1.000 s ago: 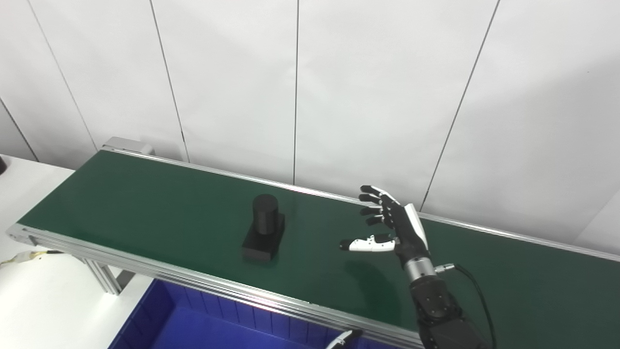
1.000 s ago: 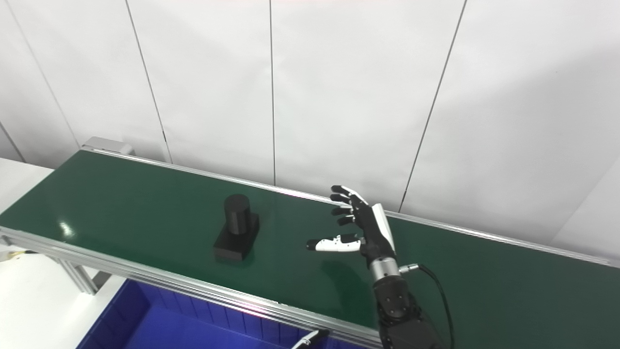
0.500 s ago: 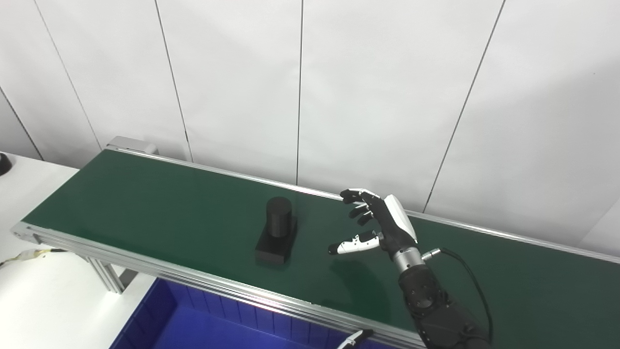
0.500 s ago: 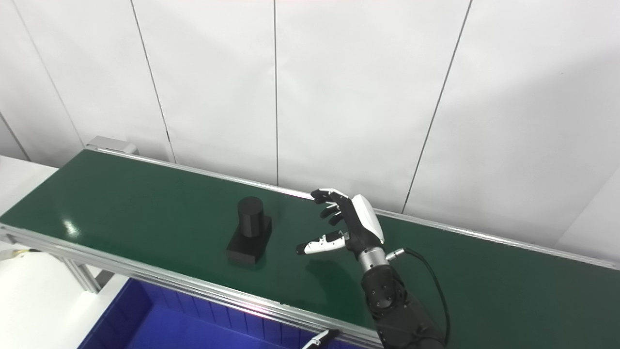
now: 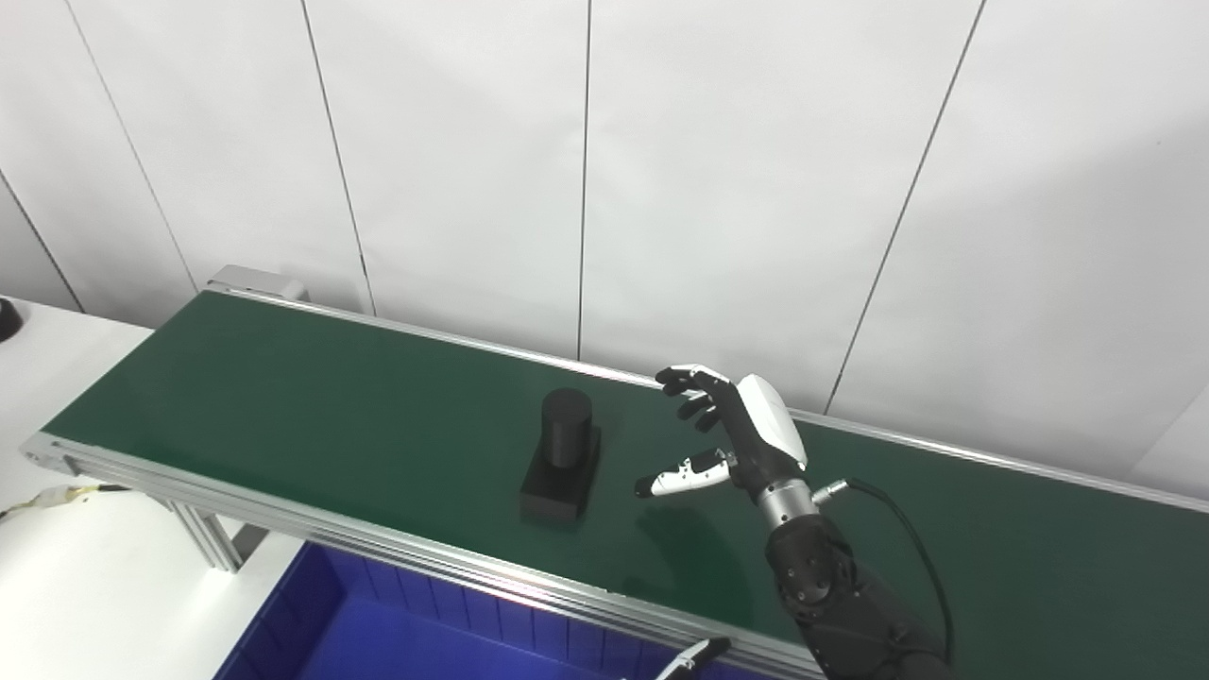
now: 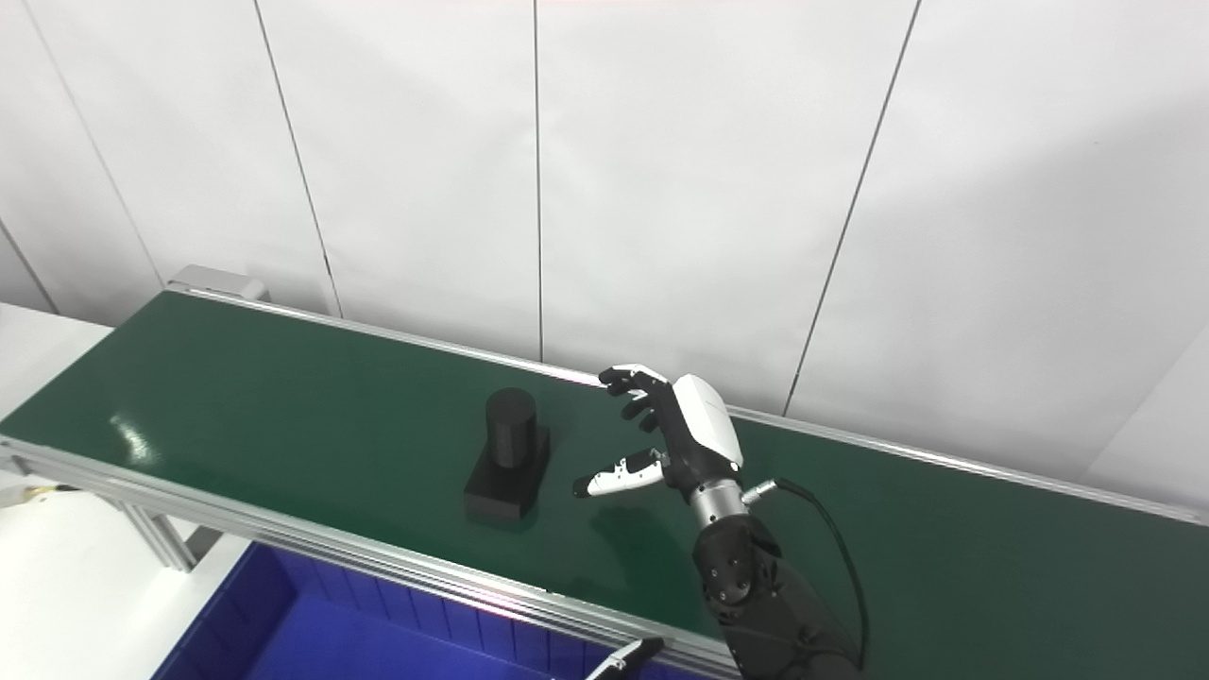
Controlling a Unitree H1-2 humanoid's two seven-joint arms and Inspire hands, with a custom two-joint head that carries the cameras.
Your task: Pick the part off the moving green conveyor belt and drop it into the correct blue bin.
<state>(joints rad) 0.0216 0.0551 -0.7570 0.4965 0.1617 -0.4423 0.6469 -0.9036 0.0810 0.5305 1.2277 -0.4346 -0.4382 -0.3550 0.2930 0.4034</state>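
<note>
The part is black, an upright cylinder on a rectangular base, standing on the green conveyor belt around the middle of its width. My right hand is open, fingers and thumb spread, held just above the belt a short way to the right of the part and not touching it. It also shows in the right eye view. Only a white and black fingertip of my left hand shows at the bottom edge, over the blue bin.
The blue bin sits below the belt's front aluminium rail. A white table lies at the left under the belt's end. A white panelled wall stands right behind the belt.
The part has travelled to the right along the belt, closer to my right hand. The right hand has shifted left and tilted toward it. The camera shifted slightly at first.
</note>
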